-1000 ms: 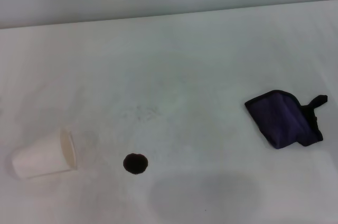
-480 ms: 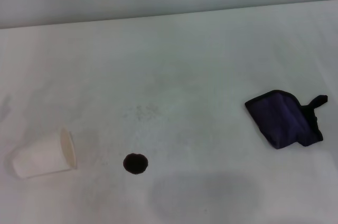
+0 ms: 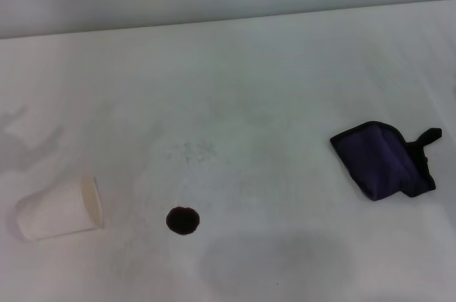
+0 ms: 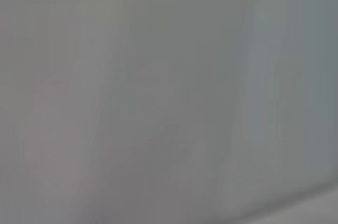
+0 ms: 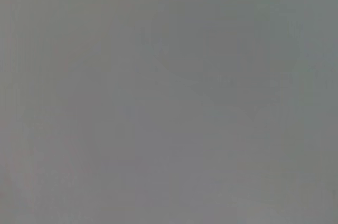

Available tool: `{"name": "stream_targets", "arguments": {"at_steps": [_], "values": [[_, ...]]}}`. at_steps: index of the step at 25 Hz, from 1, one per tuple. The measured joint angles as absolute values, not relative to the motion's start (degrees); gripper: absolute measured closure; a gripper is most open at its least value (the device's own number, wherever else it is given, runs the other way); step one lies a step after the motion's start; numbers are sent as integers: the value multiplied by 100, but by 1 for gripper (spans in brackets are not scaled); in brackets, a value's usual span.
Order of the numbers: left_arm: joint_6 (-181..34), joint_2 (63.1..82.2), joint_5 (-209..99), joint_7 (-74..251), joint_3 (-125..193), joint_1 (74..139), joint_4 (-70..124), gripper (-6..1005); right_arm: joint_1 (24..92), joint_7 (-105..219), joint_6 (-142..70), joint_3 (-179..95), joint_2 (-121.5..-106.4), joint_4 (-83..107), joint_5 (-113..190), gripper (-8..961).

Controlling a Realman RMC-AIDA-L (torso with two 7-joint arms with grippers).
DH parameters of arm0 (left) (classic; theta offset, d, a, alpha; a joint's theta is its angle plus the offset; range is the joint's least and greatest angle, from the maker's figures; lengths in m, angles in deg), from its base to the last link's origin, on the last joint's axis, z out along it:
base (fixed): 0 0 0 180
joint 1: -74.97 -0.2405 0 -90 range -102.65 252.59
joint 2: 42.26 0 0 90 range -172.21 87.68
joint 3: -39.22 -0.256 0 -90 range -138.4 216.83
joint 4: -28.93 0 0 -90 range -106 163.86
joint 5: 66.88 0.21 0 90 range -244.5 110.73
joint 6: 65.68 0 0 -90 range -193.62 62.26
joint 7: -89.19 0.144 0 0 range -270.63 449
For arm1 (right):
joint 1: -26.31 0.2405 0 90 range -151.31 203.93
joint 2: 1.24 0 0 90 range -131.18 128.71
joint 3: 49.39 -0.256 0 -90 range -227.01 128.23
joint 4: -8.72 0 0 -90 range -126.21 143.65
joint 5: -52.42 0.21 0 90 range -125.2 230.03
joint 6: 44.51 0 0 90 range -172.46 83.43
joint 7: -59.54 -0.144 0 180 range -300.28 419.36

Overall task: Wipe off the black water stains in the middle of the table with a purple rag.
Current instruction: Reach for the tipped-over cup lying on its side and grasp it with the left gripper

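Observation:
In the head view the small round black water stain (image 3: 183, 221) lies on the white table (image 3: 235, 88), near the front and left of centre. The folded purple rag (image 3: 381, 161) with black edging and a loop tab lies flat at the right side of the table, well apart from the stain. Neither gripper shows in any view. Both wrist views show only a plain grey surface.
A white paper cup (image 3: 60, 209) lies on its side at the front left, its mouth towards the stain. Faint grey speckles (image 3: 194, 151) mark the table's middle. A soft grey shadow (image 3: 28, 145) falls on the table's left edge.
A grey shadow has spread onto the table at the left edge, above the cup. The rag, the stain and the cup have not moved.

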State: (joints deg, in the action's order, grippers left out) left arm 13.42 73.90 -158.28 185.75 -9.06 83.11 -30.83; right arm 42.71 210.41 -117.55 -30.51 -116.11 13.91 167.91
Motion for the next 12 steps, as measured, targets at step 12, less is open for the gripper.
{"name": "stream_targets", "arguments": {"at_steps": [12], "values": [[3390,7266,-12379,16834,-939,9553,-5079,122,4342,21050,-11763,-2907,-11615,1293,16791,517]]}}
